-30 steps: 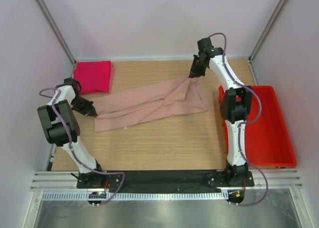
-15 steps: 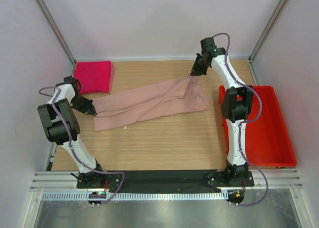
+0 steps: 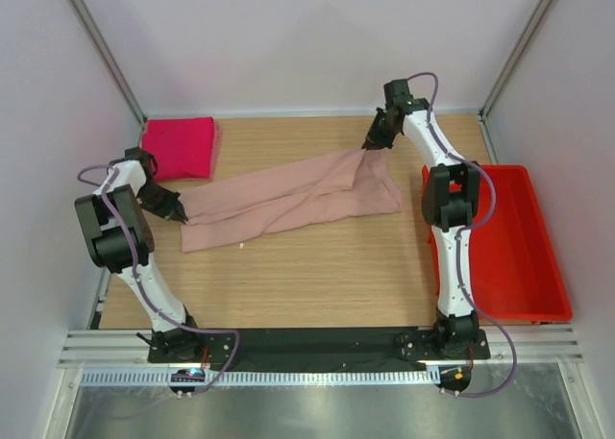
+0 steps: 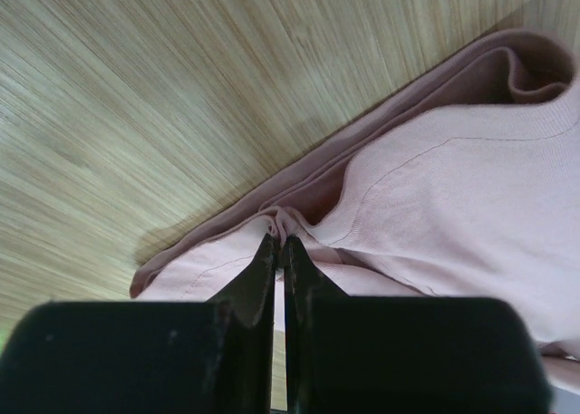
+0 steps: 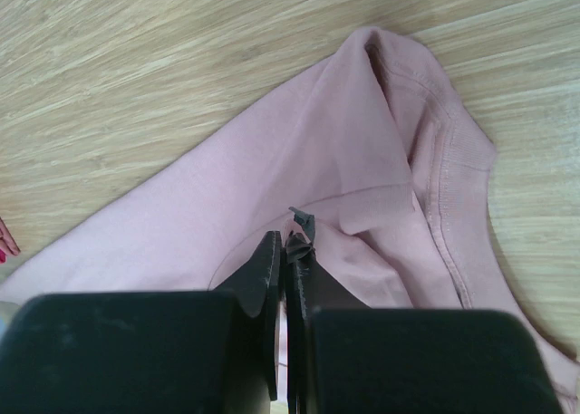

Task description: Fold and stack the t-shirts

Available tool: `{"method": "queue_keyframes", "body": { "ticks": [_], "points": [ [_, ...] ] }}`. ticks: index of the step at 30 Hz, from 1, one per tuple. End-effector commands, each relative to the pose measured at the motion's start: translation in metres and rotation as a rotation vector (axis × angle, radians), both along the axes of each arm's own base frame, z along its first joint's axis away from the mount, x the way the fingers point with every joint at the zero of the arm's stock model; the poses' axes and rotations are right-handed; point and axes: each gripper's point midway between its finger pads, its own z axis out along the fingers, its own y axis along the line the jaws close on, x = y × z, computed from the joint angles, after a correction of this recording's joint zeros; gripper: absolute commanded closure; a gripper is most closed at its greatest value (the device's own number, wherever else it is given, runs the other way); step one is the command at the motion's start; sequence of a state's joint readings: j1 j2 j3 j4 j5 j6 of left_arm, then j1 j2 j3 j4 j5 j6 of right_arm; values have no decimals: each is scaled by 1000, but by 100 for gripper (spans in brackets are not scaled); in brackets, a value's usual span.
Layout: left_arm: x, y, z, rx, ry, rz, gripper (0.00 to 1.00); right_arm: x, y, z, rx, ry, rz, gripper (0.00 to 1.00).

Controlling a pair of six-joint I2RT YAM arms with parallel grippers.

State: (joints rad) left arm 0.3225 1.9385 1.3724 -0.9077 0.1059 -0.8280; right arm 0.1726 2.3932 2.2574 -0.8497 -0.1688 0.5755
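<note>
Both sets of my fingers pinched shut on the pale pink t-shirt, one at each end

My left fingers [image 3: 179, 215] are closed tight on a small bunch of cloth at one end of the pale pink t-shirt [image 3: 288, 197]. My right fingers [image 3: 368, 145] are closed on a fold at its other end, with a ribbed edge curving away just beside the tips. The shirt lies stretched between the two pinches as a long, creased band across the wooden table [image 3: 317, 276], spreading wider toward my right fingers. The magenta t-shirt [image 3: 180, 147] sits folded in a neat square just beyond my left fingers, at the table's far corner, apart from the pale one. The red bin [image 3: 509, 256] stands to the right of my right fingers, nearer that arm's base, touching neither shirt
</note>
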Motion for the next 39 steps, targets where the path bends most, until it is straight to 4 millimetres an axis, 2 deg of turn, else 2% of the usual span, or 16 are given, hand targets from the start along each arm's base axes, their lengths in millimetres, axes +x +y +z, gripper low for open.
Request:
{"method": "queue_keyframes", "body": {
  "ticks": [1,5,9,13,17,18,22,26,28,30,32,34,35,37,38,39],
  "points": [
    [16,7,8,23,-50,5,99,21,3,23,53,-89,-20,98],
    [18,7,10,24,-54,4,100,24,7,23,80,-89,-27,98],
    [17,11,15,49,-65,7,100,28,7,33,95,-118,-45,99],
    [16,9,7,30,-43,9,99,34,10,31,132,-118,-61,97],
    [17,9,5,28,-37,8,88,39,17,20,185,-98,-66,90],
    [20,9,9,30,-49,6,82,40,17,15,197,-90,-75,82],
    [27,14,28,57,-98,-7,67,52,29,13,324,-90,-93,69],
    [28,18,60,104,-180,-45,58,66,53,38,534,-120,-82,60],
    [30,13,82,109,-261,-93,53,66,53,57,545,-143,-75,56],
    [28,3,93,104,-309,-158,53,56,46,60,486,-136,-53,48],
    [21,-9,97,114,-303,-214,53,38,42,65,436,-99,-36,47],
    [14,-17,104,135,-315,-254,53,20,43,58,385,-77,27,45],
    [9,-29,101,119,-316,-286,53,7,43,68,364,-70,54,45],
    [16,-52,107,74,-389,-349,54,-13,43,54,306,-40,104,44],
    [17,-62,106,47,-403,-373,56,-20,44,67,307,-63,122,44],
    [20,-80,103,13,-417,-418,59,-35,45,46,308,-7,126,44]
  ]
}}
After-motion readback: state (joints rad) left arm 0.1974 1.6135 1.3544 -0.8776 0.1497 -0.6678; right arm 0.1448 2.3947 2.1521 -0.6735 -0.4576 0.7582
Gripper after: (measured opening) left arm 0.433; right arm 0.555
